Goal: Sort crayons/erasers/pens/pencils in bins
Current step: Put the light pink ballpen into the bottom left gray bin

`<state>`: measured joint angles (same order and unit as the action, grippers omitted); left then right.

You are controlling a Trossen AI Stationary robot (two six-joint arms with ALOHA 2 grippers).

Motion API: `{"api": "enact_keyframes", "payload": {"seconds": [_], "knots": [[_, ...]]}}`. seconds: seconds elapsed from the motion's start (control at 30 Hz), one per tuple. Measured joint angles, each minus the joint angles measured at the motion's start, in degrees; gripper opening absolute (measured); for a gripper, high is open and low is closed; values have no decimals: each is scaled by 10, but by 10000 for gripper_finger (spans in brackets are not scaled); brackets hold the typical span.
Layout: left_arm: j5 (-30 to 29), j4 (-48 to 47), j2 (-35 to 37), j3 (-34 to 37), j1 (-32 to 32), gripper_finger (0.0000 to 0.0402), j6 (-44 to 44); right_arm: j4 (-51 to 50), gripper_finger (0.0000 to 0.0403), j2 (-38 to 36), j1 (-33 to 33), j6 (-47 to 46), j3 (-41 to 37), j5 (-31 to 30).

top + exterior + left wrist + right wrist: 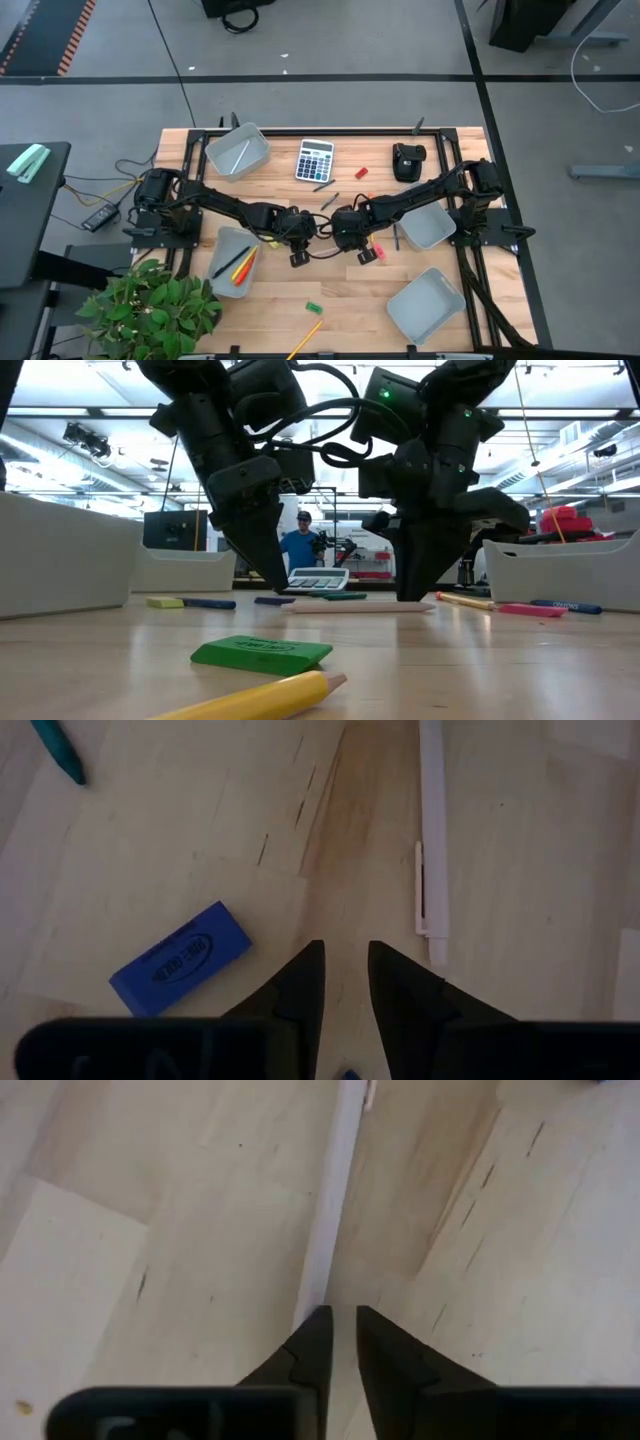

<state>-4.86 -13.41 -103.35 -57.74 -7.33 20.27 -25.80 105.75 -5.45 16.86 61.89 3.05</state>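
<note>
Nearest the low camera lie a green eraser and a yellow pencil, both untouched; I leave them for later. Past them my two grippers stand tip-down at the middle of the table, close together. My right gripper hangs with its fingers a narrow gap apart and nothing between them, right over the end of a pale white stick that lies flat on the wood; my left gripper is likewise slightly parted and empty, the same stick just beside it and a blue eraser on its other side. To do this well I judge I should straddle the stick squarely, sink until the tips touch wood, then close; it is thin and may roll. Beyond, one bin already holds a pale stick; that looks the likely home.
</note>
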Motion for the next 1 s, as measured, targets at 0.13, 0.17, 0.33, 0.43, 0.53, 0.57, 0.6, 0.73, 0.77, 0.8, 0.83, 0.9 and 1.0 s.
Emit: {"api": "enact_keyframes", "payload": {"seconds": [0.13, 0.17, 0.33, 0.43, 0.53, 0.57, 0.6, 0.73, 0.77, 0.8, 0.83, 0.9, 1.0], "knots": [[0, 0, 0, 0, 0, 82, 0, -38, 81, 0, 0, -7, 12, -9], [0, 0, 0, 0, 0, 81, 0, -52, 83, 0, 0, -12, 21, -12], [0, 2, 0, 0, 0, 82, 0, -94, 85, 0, -3, -62, 59, -11], [0, 1, 0, 0, -1, 86, 0, -98, 83, 0, -13, -84, 66, 5], [2, -1, 0, 0, -5, 88, 1, -91, 81, -1, -26, -103, 63, 12], [2, -2, 0, 0, -6, 89, 1, -90, 80, -1, -31, -108, 59, 7], [3, -4, 1, 0, -6, 89, 0, -90, 79, -1, -35, -110, 54, -4], [3, -10, 2, -4, -5, 83, 1, -90, 71, -1, -42, -109, 44, -34], [3, -14, 2, -9, -5, 81, 1, -90, 68, -1, -41, -109, 43, -35], [2, -16, 2, -14, -5, 79, 1, -89, 66, -1, -39, -109, 42, -35], [2, -17, 2, -19, -5, 78, 1, -88, 63, -1, -36, -109, 40, -35], [2, -22, 2, -26, -6, 76, 1, -86, 60, -1, -32, -109, 36, -35], [2, -37, 2, -40, -9, 77, 1, -80, 58, -1, -28, -109, 30, -30]]}}
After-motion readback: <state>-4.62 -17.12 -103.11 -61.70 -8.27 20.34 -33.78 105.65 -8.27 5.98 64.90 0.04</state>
